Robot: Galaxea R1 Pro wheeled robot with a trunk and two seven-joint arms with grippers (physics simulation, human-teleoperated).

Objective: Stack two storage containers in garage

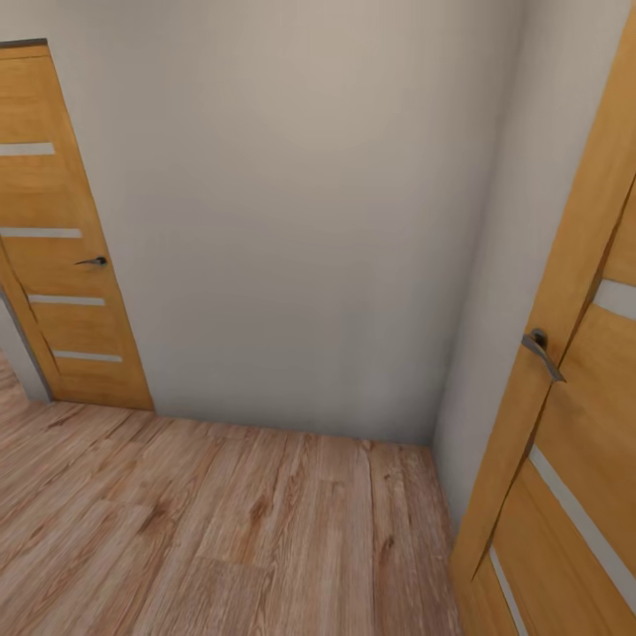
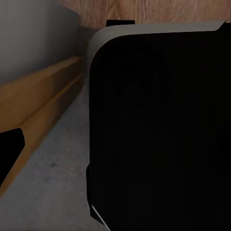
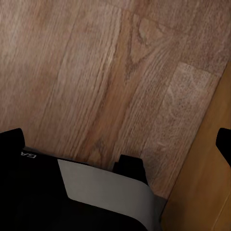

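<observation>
The head view looks down into a corner of a room or hallway. A plain pale wall (image 1: 300, 221) takes up the middle and upper part of the frame. At the left edge stands a wooden door (image 1: 62, 256) with four pale horizontal stripes and a small dark lever handle (image 1: 92, 261); its long side runs up and down, leaning a little in the frame. At the right edge a second wooden door (image 1: 574, 424) of the same kind shows close up, with its own grey handle (image 1: 541, 352) and pale stripes slanting across it. Light wood plank flooring (image 1: 221, 530) covers the lower part, the planks running away toward the wall.

The left wrist view shows something the head view lacks: a large black body with a grey rounded edge (image 2: 159, 134), part of the robot itself, beside a wooden strip (image 2: 43, 101) and a grey surface (image 2: 48, 183).

The right wrist view looks at brown floor planks (image 3: 96, 72), with a wooden edge (image 3: 202, 183) at the lower right and a black and grey robot part (image 3: 96, 192) at the bottom.

Whether either gripper is wide or narrow cannot be told. The orange-red bins are not seen here.
</observation>
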